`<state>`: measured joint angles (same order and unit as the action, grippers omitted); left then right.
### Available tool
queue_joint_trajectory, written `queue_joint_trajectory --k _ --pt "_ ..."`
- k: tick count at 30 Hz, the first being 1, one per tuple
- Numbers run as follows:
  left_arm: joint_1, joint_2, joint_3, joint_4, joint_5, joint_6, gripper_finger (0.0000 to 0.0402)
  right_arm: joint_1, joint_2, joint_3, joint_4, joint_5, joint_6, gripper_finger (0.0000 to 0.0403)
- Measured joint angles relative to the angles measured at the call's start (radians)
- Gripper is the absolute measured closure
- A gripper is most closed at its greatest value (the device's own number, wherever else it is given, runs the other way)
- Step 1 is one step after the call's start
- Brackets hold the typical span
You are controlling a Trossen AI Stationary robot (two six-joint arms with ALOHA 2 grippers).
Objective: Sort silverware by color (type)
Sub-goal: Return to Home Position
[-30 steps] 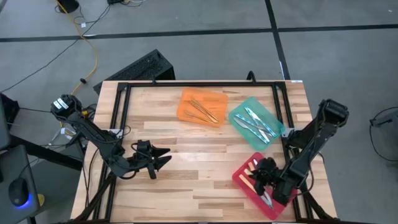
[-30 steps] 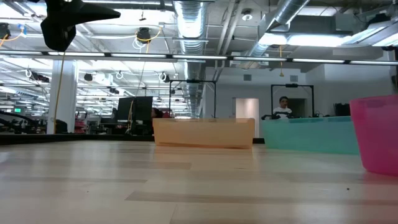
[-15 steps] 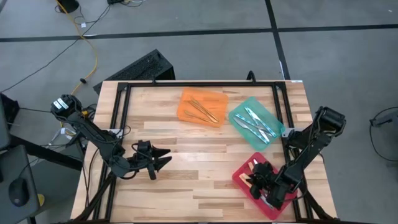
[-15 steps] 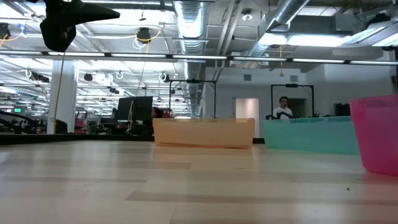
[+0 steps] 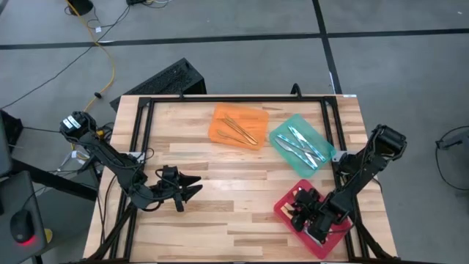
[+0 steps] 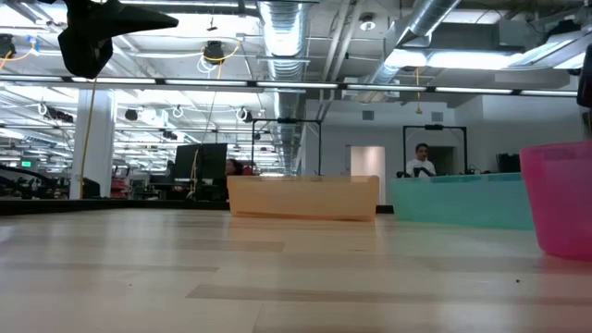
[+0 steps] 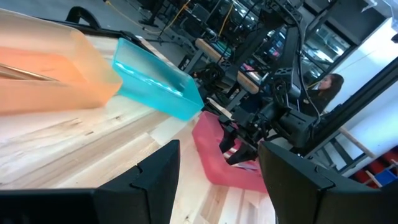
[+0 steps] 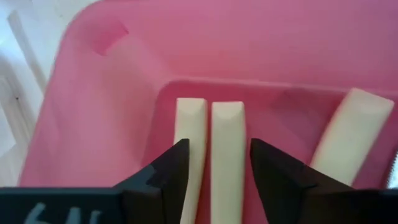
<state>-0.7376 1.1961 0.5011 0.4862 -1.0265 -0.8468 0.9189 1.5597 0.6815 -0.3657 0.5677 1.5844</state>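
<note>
My right gripper reaches down into the red tray at the near right, open. In the right wrist view its fingers stand on either side of one pale yellow utensil handle, which lies flat on the tray floor. A second handle lies right beside it and a third farther off. Gold silverware lies in the orange tray. Blue-handled pieces lie in the teal tray. My left gripper hovers open over the near left of the table.
The three trays stand in an arc from the far middle to the near right. A black frame runs along the table's far and side edges. Bare wood lies between the two grippers. A person stands far off in the room.
My right gripper has sunk into the red tray and shifted a little toward the table's left and near edge, its arm folding lower. My left gripper has kept still.
</note>
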Motion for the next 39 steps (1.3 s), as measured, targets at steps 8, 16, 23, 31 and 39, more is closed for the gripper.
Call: queue_joint_trajectory --k 8,16,23,31,39 --pt "0.0 0.0 0.0 0.0 0.027 -0.006 0.02 -0.008 -0.034 0.0 0.007 0.0 -0.025 0.0203" --pt "0.0 0.0 0.0 0.001 0.037 -0.013 0.02 -0.014 -0.123 0.0 0.002 0.006 -0.087 0.0203" --pt "0.0 0.0 0.0 0.013 0.08 -0.015 0.02 -0.04 -0.219 0.001 0.011 0.011 -0.177 0.0203" --pt "0.0 0.0 0.0 0.06 0.106 -0.014 0.02 -0.098 -0.321 0.001 0.03 0.014 -0.304 0.0203" --pt "0.0 0.0 0.0 0.182 0.192 0.032 0.02 -0.179 -0.423 0.001 0.177 0.014 -0.531 0.0203"
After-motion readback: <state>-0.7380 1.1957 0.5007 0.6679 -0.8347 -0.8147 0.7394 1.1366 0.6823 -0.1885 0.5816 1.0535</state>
